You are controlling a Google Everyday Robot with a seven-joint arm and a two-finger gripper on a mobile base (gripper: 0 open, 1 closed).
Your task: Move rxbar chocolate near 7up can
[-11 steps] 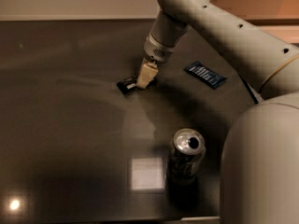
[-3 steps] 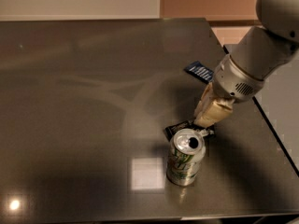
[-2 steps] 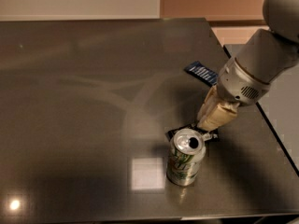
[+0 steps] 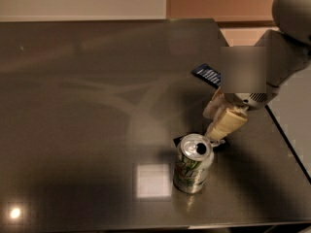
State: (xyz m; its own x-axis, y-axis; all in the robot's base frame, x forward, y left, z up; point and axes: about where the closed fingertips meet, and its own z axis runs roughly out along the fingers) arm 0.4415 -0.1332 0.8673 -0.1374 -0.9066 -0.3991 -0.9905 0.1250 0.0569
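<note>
The 7up can [image 4: 193,165] stands upright on the dark table, silver with green markings and an open pull-tab top. The rxbar chocolate [image 4: 179,141] lies flat on the table right behind the can. It is mostly hidden by the can, with black corners showing on either side. My gripper [image 4: 217,130] hangs just above and to the right of the bar, behind the can, pointing down and left. Its cream fingers [image 4: 227,121] look parted, with nothing held between them.
A blue wrapper with white print [image 4: 207,74] lies farther back, next to my arm [image 4: 286,57]. The table's right edge [image 4: 286,144] runs diagonally close to the gripper. A bright square light reflection [image 4: 153,180] sits left of the can.
The gripper carried the bar from the table's middle to just behind the can. Over the last second it has stayed nearly in place and opened its fingers.
</note>
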